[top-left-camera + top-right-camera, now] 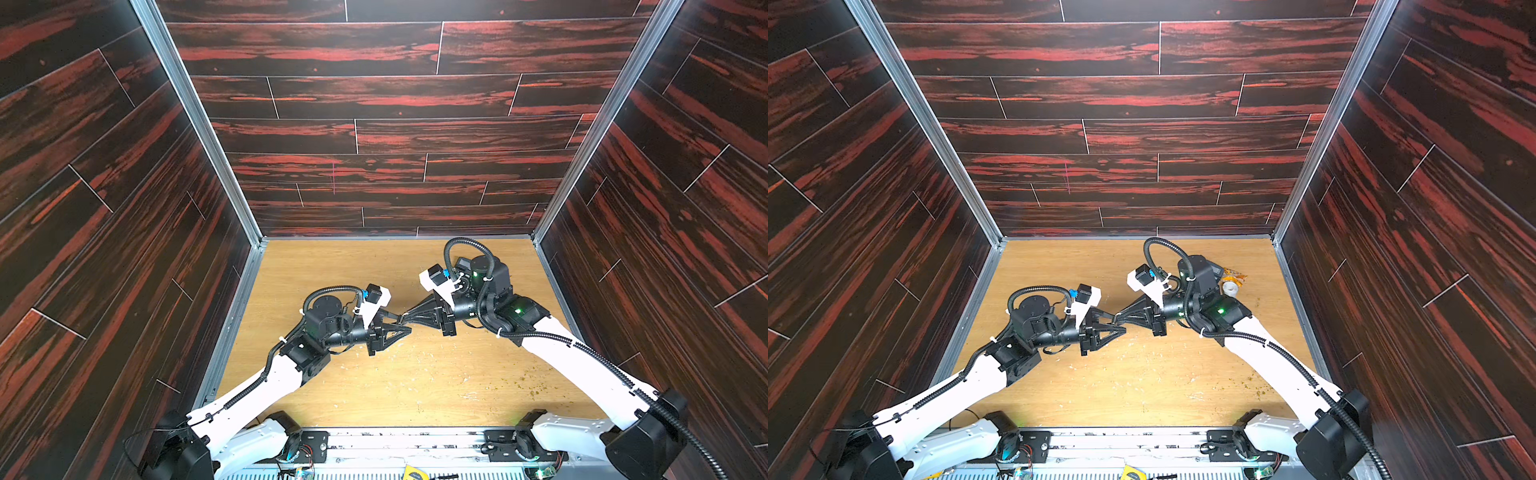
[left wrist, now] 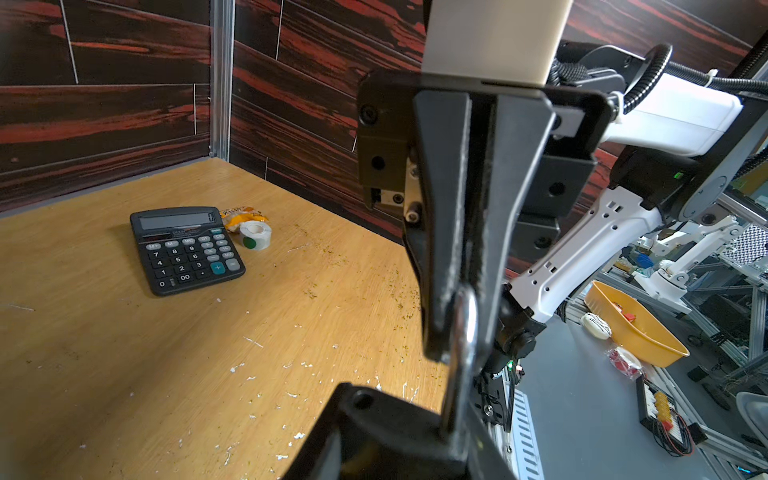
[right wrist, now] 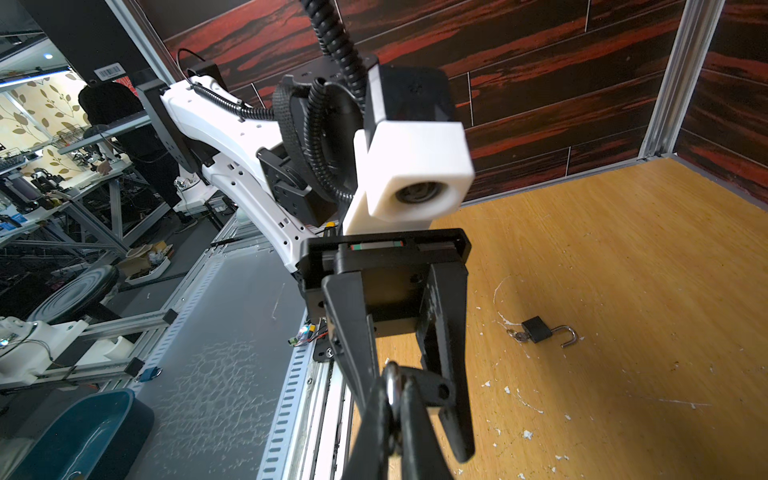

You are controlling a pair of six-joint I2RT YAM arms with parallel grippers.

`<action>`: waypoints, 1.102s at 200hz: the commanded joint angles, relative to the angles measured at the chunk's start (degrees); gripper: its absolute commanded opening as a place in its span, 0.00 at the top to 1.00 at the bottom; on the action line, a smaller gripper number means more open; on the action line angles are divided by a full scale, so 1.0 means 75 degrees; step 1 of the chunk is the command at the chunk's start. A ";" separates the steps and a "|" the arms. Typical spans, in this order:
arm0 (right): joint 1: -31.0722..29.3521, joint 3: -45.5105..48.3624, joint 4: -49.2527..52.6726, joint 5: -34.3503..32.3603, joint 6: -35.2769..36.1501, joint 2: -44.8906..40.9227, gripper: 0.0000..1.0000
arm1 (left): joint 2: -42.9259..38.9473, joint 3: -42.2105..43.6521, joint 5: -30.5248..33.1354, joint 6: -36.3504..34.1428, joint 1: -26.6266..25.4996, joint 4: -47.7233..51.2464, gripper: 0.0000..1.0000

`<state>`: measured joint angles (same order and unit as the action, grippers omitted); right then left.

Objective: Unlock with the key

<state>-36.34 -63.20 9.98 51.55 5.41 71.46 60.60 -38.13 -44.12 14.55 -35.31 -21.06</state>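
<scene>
Both grippers meet tip to tip above the middle of the wooden table (image 1: 415,386). My right gripper (image 1: 405,317) (image 3: 392,384) is shut on a silver metal loop (image 3: 390,380) (image 2: 462,332), which sticks out past its fingertips. My left gripper (image 1: 400,325) (image 3: 409,390) has its jaws partly closed around the black padlock body at that loop's other end. Whether they press on it is hidden. Another black padlock (image 3: 537,329) lies on the table with its shackle swung open. A small silver key (image 3: 515,335) is at its body's end. Neither top view shows this padlock.
A black calculator (image 2: 187,249), a white tape roll (image 2: 254,235) (image 1: 1230,287) and a yellow packet (image 2: 245,216) lie near the back right corner, behind the right arm. Dark wood-pattern walls close off three sides. White flecks and crumbs dot the table.
</scene>
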 commanded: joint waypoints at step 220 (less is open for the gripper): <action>-0.0806 0.0084 -0.0492 -0.4507 -0.4539 0.1006 0.97 | 0.1494 -0.0490 0.8230 -0.1114 -0.0025 0.0138 1.00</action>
<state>-41.23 -61.30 1.58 18.79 -22.33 77.87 69.76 -39.99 -0.82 4.21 -39.00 -19.64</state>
